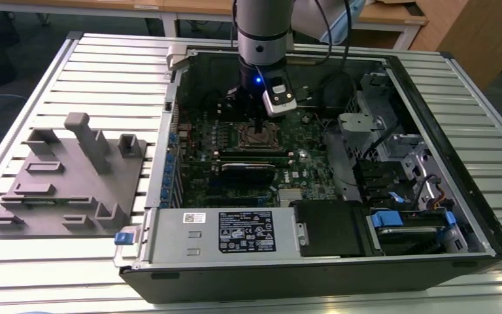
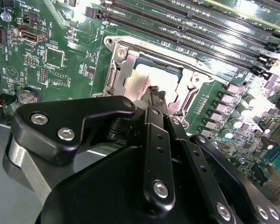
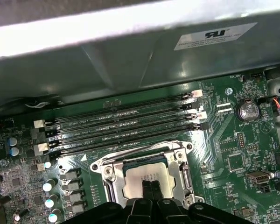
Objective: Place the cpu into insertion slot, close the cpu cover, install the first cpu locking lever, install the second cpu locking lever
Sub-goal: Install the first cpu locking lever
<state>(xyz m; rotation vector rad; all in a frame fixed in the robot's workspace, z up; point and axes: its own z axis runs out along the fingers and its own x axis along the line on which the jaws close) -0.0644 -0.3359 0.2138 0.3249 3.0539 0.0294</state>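
As your hand [image 3: 150, 189] hangs straight over insertion slot [image 3: 147, 176], fingertips pressed together, touching or just above cpu [image 2: 147, 79]; contact itself not clear. Cpu lies flat in slot, pale metal top showing in both wrist views. Cpu cover [image 2: 122, 63] reads as open frame around it; whether latched, you cannot tell. Memory slots [image 3: 126, 123] run just beside socket. Open computer case [image 1: 425, 118] sits on slatted counter [image 1: 112, 65]; grey fixture block [image 1: 68, 176] well apart at exterior view's left.
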